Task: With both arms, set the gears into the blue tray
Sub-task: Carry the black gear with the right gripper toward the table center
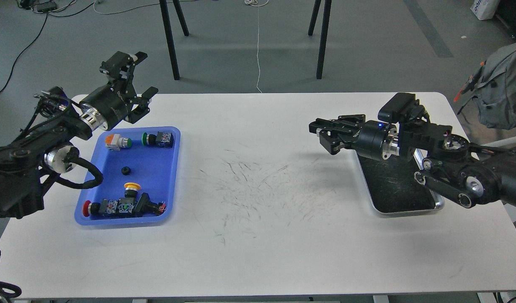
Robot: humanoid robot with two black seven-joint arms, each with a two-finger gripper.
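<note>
One gear (125,170) is being kept inside the blue tray (169,176); the left gripper (142,75) is being held spread and empty above its far rim; the right gripper is being held closed and empty.

The right arm (451,168) hides part of the silver tray (409,206); the backpack (500,88) is cut off at the right edge

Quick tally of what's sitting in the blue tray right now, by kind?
In the blue tray:
Gears: 1
Push-button switches: 5, with orange, green, yellow and red caps showing; the fifth's cap is hidden
Total: 6
</note>
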